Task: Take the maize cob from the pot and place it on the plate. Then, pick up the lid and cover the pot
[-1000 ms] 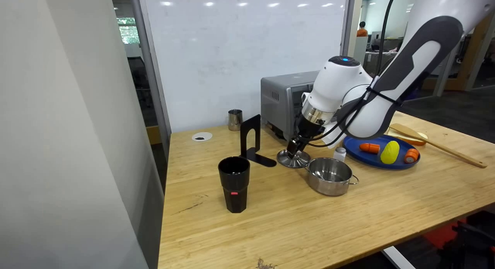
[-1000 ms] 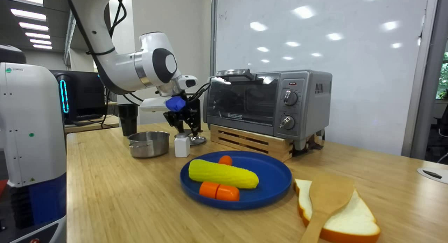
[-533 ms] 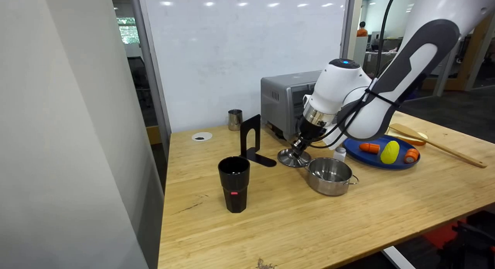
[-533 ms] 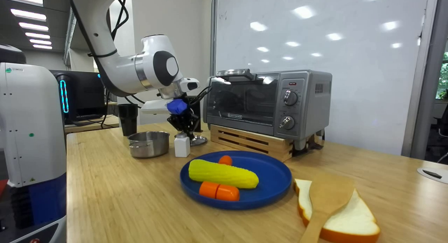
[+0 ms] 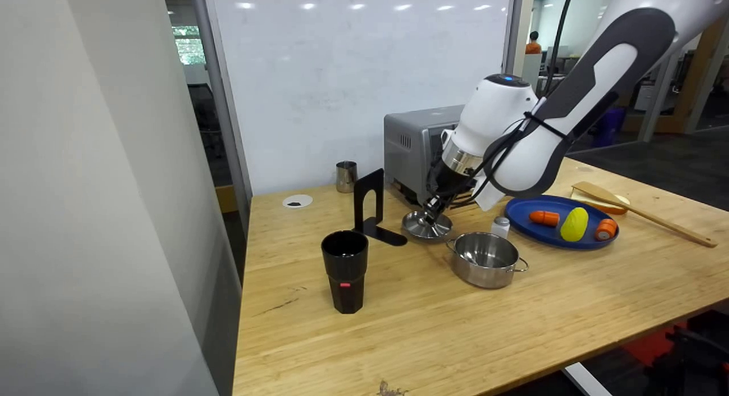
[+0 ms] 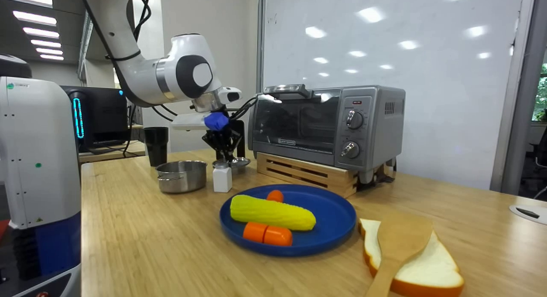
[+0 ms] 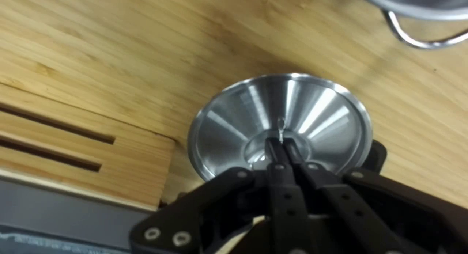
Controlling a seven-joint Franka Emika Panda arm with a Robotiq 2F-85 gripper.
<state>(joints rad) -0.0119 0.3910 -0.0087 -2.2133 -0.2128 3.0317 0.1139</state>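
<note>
Silver and gleaming, the lid hangs from our gripper, fingers pinched narrow at its centre, just above the wooden table; we see the pot nearby but apart. The maize cob lies on the plate, and a toaster oven stands before a whiteboard.

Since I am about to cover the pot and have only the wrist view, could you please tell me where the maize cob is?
Observer: The maize cob lies on the blue plate.
Operator: Thank you. My view cuts off the pot; does anything show inside?
Observer: In an exterior view, the part of its inside that shows is bare metal with reflections.
Operator: And does anything stand close to it, please?
Observer: Yes, a white shaker stands upright close beside the pot, on the side toward the blue plate.
</note>
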